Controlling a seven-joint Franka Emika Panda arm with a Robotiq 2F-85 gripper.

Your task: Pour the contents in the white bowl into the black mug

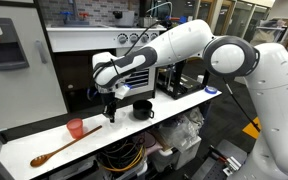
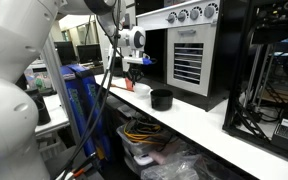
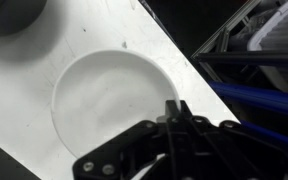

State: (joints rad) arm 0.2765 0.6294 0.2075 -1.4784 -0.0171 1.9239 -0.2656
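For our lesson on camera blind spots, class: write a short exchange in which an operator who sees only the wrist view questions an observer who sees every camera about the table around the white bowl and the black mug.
Operator: My wrist view shows the gripper pinching the rim of the white bowl, with the black mug cut off in a corner. Is the mug upright?
Observer: Yes. In both exterior views it stands upright on the white table.
Operator: Is anything else on the table that I can't see?
Observer: A small pink-red cup stands on the opposite side of the gripper from the mug.
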